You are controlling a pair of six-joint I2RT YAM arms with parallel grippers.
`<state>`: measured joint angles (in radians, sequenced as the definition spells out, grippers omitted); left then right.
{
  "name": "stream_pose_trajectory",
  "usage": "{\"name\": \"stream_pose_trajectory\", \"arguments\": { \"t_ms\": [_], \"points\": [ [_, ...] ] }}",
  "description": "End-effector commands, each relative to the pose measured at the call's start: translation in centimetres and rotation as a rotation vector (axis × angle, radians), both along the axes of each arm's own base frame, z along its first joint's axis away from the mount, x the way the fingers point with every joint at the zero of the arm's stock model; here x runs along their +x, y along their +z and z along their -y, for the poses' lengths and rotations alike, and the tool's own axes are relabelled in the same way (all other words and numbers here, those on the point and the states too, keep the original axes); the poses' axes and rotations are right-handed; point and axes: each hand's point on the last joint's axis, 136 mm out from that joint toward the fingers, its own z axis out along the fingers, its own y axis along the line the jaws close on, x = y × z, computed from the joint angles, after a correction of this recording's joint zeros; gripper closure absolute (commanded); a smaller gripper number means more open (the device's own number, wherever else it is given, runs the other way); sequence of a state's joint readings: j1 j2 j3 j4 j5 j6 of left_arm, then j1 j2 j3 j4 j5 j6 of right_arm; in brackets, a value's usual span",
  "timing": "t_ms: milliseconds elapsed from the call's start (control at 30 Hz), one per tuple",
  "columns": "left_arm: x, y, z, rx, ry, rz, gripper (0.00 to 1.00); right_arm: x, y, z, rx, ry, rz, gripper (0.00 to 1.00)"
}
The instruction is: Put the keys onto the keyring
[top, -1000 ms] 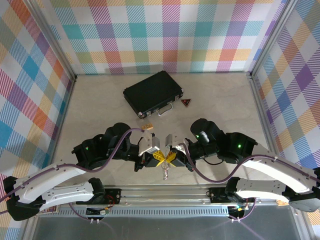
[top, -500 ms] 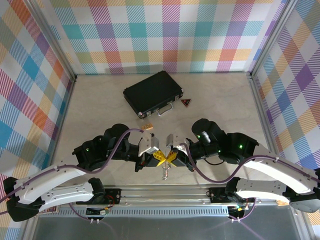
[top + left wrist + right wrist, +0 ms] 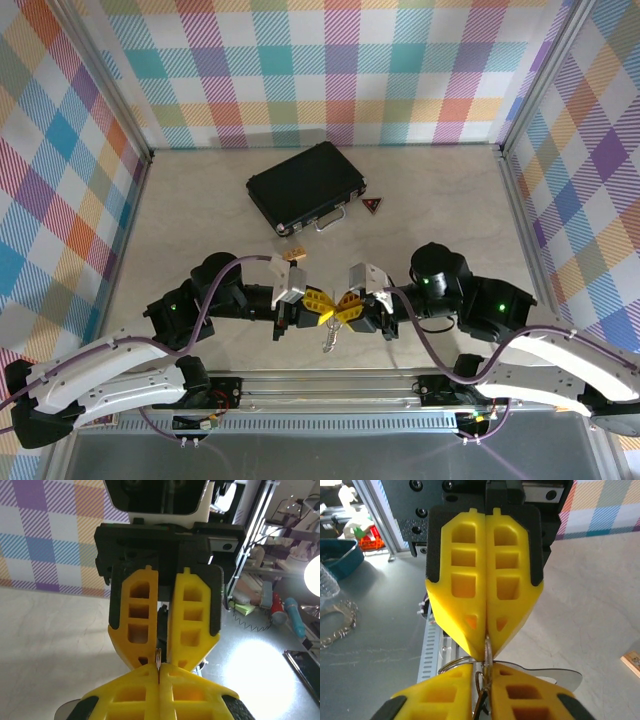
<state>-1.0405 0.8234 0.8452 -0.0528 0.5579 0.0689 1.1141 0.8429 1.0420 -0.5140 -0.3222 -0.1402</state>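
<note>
My two grippers meet tip to tip over the near middle of the table, the left gripper point(image 3: 312, 306) coming from the left and the right gripper point(image 3: 350, 308) from the right. Beneath them dangles the silvery bunch of keys point(image 3: 329, 341). In the left wrist view my left gripper point(image 3: 160, 674) is shut on a thin metal edge of the keys point(image 3: 158, 657). In the right wrist view my right gripper point(image 3: 486, 676) is shut on the silvery keyring point(image 3: 481, 700). A thin silver loop point(image 3: 453, 663) curves out to the left and a flat key blade point(image 3: 555, 676) to the right.
A black case point(image 3: 305, 185) lies at the back middle, with a small red triangle point(image 3: 373, 205) to its right. A small tan block point(image 3: 293, 255) sits just behind the left gripper. The metal rail point(image 3: 330, 385) runs along the near edge. Checkered walls close off three sides.
Both wrists have turned so that the yellow fingers lie flatter and meet head-on. The right arm's elbow has swung right and the left arm has drawn back left. The keys still hang at the same spot.
</note>
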Motion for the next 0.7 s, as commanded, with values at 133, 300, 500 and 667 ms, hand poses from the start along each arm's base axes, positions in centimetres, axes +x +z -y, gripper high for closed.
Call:
{"name": "stream_pose_trajectory", "arguments": {
  "t_ms": [133, 300, 500, 667],
  "points": [
    [-0.5, 1.5, 0.2, -0.069, -0.032, 0.013, 1.0, -0.2, 1.0, 0.2, 0.057, 0.002, 0.03, 1.0],
    [-0.1, 0.2, 0.0, 0.035, -0.005, 0.01, 0.96, 0.4, 0.9, 0.5, 0.024, -0.033, 0.049, 1.0],
    [0.2, -2.3, -0.3, 0.213, -0.001, 0.01, 0.79, 0.9, -0.7, -0.1, -0.108, -0.033, 0.034, 1.0],
    [0.5, -2.7, -0.2, 0.263, 0.003, 0.02, 0.92, 0.7, -0.6, -0.4, -0.129, -0.015, 0.04, 1.0]
  ]
}}
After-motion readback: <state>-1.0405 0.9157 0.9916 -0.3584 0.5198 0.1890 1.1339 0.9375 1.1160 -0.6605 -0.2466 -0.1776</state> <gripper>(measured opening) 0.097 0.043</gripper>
